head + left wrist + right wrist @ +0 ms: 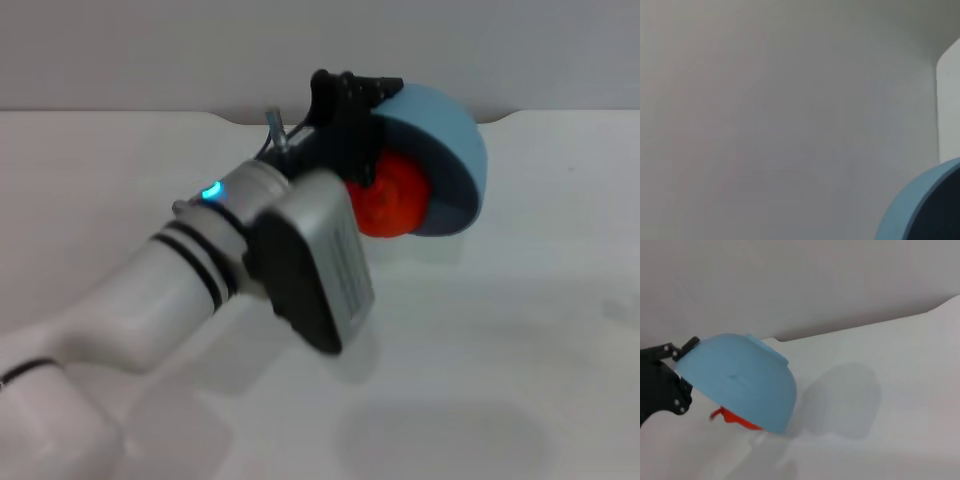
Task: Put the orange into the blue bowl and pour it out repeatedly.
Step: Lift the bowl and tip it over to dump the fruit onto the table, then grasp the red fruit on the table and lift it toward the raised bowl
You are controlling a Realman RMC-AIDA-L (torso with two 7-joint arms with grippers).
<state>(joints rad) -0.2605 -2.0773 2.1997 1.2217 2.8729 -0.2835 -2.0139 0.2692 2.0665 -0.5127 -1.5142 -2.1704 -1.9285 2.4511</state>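
In the head view, the left arm reaches in from the lower left across the white bench (540,350). Its black left claw (352,120) is clamped on the rim of the blue bowl (450,135), holding it lifted and tipped steeply on its side, so that the opening faces down and toward the robot's left. The orange (392,196) sits at the bowl's mouth, half out of it, just below and beside the claw, with the bowl's rim curving around its far side. A small blue-green light (211,191) glows on the arm's wrist. The right arm does not appear in this view.

In the left wrist view, only a curved piece of the blue bowl (912,207) shows at one corner against the plain grey wall, with a bit of the white bench at the right edge. The claw's own fingers are not visible here.

In the right wrist view, the blue bowl (745,382) is seen from outside, nearly upside down and off the bench (880,440), casting a shadow on it. The left claw (662,382) grips the bowl's rim at one side. A sliver of the orange (737,420) peeks out under the lower rim. The right claw itself is not in any picture.
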